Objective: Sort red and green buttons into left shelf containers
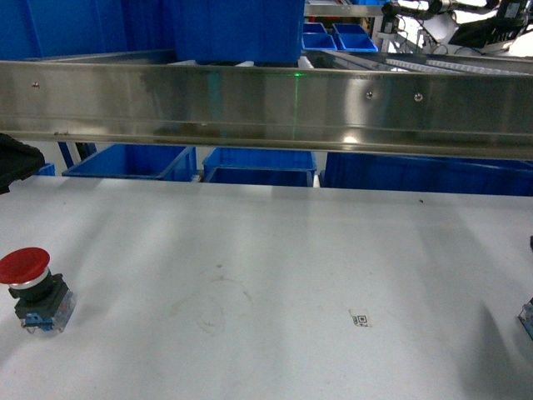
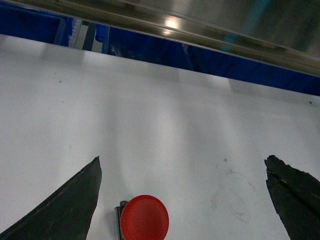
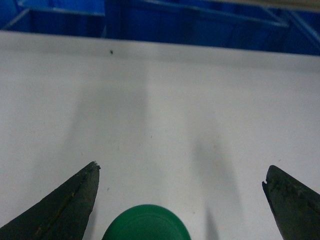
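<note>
On the smooth white table [image 1: 275, 250], the glossy round red-capped push-button [image 2: 144, 218] sits between the left gripper's [image 2: 182, 200] spread dark fingers [image 2: 65, 207], while the green domed button cap [image 3: 146, 223] lies between the right gripper's [image 3: 181, 197] equally spread fingers [image 3: 67, 202].

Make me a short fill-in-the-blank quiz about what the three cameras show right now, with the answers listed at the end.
1. The mushroom-capped push-button on the white table in the head view has a ____ cap.
2. The round cap between the open right gripper fingers is ____.
3. The left gripper stands ____, its fingers either side of the red button.
4. The large plastic tubs beyond the table are ____.

Answers: red; green; open; blue
</note>
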